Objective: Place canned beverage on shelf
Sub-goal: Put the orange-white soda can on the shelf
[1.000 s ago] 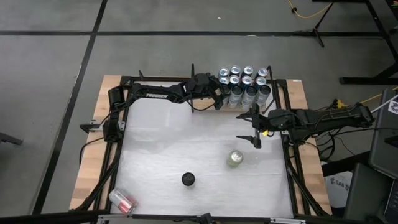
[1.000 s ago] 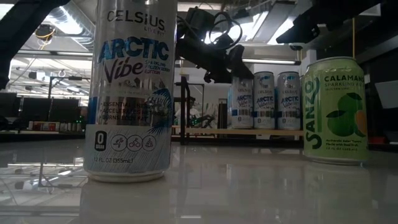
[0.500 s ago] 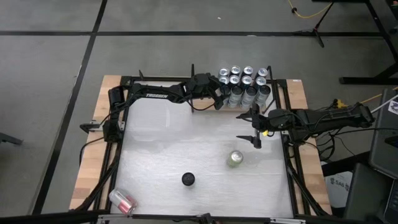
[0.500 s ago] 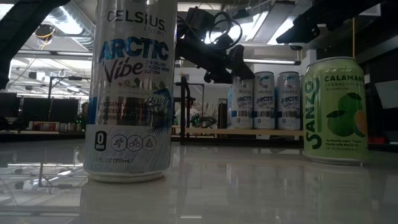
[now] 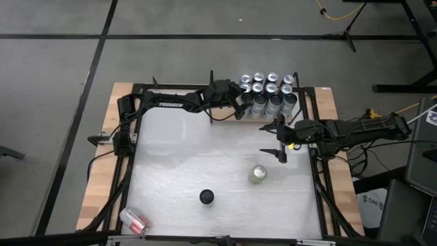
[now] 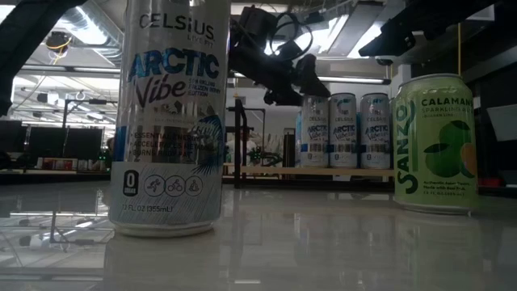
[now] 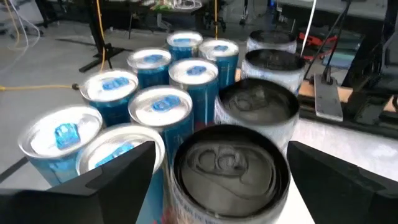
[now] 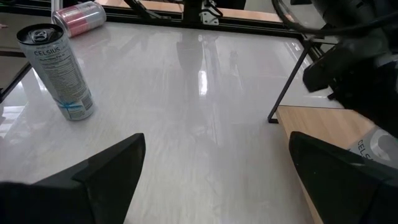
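The shelf (image 6: 266, 170) is a light-brown board at the table's far right, and several silver-and-blue cans (image 5: 272, 89) stand on it. My left gripper (image 5: 242, 109) reaches level to the shelf's near-left corner. It is open, with one finger (image 7: 118, 180) on each side of a dark-topped can (image 7: 227, 163) that stands upright on its base at the front of the group. A gap shows beside the can. My right gripper (image 5: 280, 141) hangs open over the table's right part, with nothing between its fingers (image 8: 93, 180).
A green Sanzo can (image 5: 258, 174) stands right of the table's middle. A tall Celsius can (image 5: 207, 197) stands near the front. A pink can (image 5: 134, 220) lies on its side at the near left corner. A black metal frame (image 5: 136, 123) edges the white tabletop.
My left gripper's fingers have spread wider around the dark-topped can on the shelf. The can stands where it was, and neither arm has shifted.
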Action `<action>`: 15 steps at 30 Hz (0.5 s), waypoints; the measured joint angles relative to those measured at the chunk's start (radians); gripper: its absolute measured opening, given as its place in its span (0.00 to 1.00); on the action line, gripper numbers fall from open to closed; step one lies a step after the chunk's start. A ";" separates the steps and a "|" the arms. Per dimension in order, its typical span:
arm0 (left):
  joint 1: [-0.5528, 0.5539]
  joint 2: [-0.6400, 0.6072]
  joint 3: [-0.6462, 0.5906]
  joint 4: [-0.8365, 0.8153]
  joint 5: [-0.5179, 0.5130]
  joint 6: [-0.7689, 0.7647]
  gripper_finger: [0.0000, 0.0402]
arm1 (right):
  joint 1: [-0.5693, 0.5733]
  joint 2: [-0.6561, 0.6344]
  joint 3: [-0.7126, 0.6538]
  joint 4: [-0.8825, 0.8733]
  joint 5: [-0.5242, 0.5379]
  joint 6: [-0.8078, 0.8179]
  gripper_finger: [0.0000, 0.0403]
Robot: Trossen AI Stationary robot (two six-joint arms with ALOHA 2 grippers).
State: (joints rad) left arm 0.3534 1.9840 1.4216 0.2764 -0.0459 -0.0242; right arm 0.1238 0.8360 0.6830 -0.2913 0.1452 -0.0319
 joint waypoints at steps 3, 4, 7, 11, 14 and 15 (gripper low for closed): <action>-0.001 -0.011 0.000 -0.006 0.000 -0.001 0.88 | 0.000 0.000 0.000 0.000 0.000 0.000 0.96; -0.002 -0.014 0.000 -0.011 0.000 -0.001 0.88 | 0.000 0.000 0.000 -0.001 0.000 0.000 0.96; -0.008 -0.022 0.000 -0.008 0.004 -0.002 0.88 | 0.000 0.000 0.000 -0.003 0.000 0.000 0.96; -0.024 -0.029 0.000 -0.021 0.004 -0.007 0.88 | 0.000 0.000 0.000 -0.005 0.000 0.000 0.96; -0.038 -0.038 0.000 -0.024 0.005 -0.026 0.88 | 0.000 0.000 0.000 -0.005 0.000 0.000 0.96; -0.042 -0.044 0.000 -0.031 0.006 -0.033 0.88 | 0.000 0.000 0.000 -0.005 0.000 0.000 0.96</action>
State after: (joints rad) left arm 0.3114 1.9401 1.4220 0.2457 -0.0402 -0.0569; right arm 0.1242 0.8364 0.6830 -0.2962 0.1452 -0.0319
